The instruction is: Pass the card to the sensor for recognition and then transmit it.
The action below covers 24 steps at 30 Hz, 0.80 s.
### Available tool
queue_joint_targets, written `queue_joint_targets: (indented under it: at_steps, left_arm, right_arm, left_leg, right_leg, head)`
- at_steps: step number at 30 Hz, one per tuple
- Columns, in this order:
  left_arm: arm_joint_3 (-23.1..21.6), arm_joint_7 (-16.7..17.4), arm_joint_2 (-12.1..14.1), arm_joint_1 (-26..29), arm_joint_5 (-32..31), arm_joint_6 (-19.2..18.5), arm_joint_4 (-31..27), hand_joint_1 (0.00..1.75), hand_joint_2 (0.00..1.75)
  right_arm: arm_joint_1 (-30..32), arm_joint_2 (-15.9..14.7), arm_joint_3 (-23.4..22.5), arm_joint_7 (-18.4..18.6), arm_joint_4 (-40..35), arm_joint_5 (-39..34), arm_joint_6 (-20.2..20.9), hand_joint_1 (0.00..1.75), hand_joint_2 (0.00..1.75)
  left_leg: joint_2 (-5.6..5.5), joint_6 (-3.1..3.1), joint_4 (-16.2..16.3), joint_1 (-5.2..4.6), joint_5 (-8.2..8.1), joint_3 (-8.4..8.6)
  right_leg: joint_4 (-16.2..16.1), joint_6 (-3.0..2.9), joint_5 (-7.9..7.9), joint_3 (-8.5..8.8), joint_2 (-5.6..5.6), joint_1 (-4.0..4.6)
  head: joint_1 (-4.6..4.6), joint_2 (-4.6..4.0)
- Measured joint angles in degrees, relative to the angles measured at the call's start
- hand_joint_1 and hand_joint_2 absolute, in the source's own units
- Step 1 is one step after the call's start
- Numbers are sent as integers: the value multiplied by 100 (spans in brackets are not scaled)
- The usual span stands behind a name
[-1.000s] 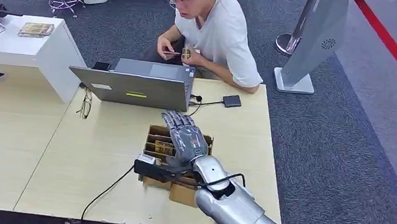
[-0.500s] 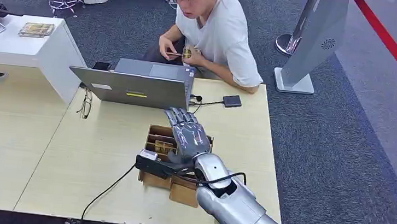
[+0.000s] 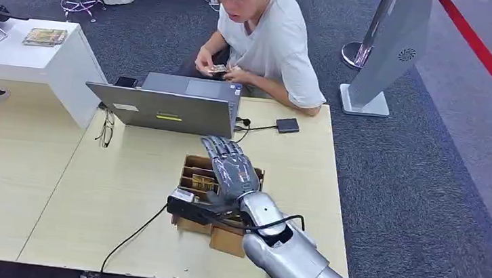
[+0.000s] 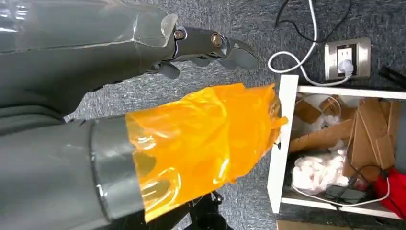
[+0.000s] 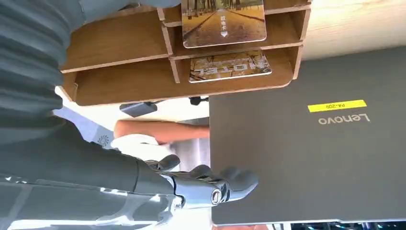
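My right hand (image 3: 232, 168) hovers flat over a partitioned wooden card box (image 3: 193, 168) on the table, its fingers stretched toward the laptop and holding nothing. In the right wrist view, one card with a tree-lined road (image 5: 223, 21) and a second card (image 5: 230, 66) stand in the box's slots, apart from my fingers (image 5: 210, 187). A black camera unit (image 3: 187, 209) with a cable is fixed to my right wrist, over the box's near left part. My left hand (image 4: 143, 57) hangs beside the body, fingers apart, with orange film (image 4: 206, 139) wrapped on the thumb.
A grey laptop (image 3: 164, 109) stands just beyond the box, its lid towards me. A person (image 3: 267, 32) sits behind the table handling a card. Glasses (image 3: 106, 129), a small black device (image 3: 287, 124) and a white cabinet (image 3: 33, 57) are nearby.
My right hand has barely shifted above the box. The person has kept their hands at about the same height with the card.
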Motion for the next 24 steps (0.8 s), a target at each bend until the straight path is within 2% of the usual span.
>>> queue_joint_targets:
  at_steps: [4,9,12,14,16,24]
  left_arm:
    - [52,11,-15,-45,-26,-20,7,0,0]
    - [120,-140,-50,-71,-37,-133,162,0,0]
    - [142,-76,-50,-71,-103,-105,175,0,0]
    - [153,11,-50,-69,-131,-57,177,0,0]
    - [196,-28,-57,-76,-127,-87,197,0,0]
    - [365,-170,-208,-294,-131,-258,564,0,0]
  right_arm:
    - [0,20,18,37,-2,-11,26,14,175]
    - [-4,24,26,-11,39,-13,-15,19,175]
    - [-4,26,33,22,44,-7,-4,23,175]
    - [-4,26,37,33,44,-11,0,26,175]
    - [-5,28,39,0,46,-13,-9,45,175]
    - [-28,72,81,-24,59,-59,-2,54,175]
  left_leg:
    - [-1,0,0,0,0,0]
    - [-1,0,0,0,0,-1]
    - [0,0,0,0,0,0]
    - [0,0,0,0,0,-1]
    - [-1,0,0,0,0,-1]
    - [-1,0,0,0,0,-1]
  right_leg:
    - [0,0,0,0,0,0]
    - [0,0,0,0,-1,0]
    - [0,0,0,0,0,0]
    - [0,0,0,0,0,0]
    - [0,0,0,0,-1,0]
    - [0,0,1,0,-1,0]
  head:
    - [0,0]
    - [2,0]
    - [0,0]
    - [0,0]
    - [0,0]
    - [0,0]
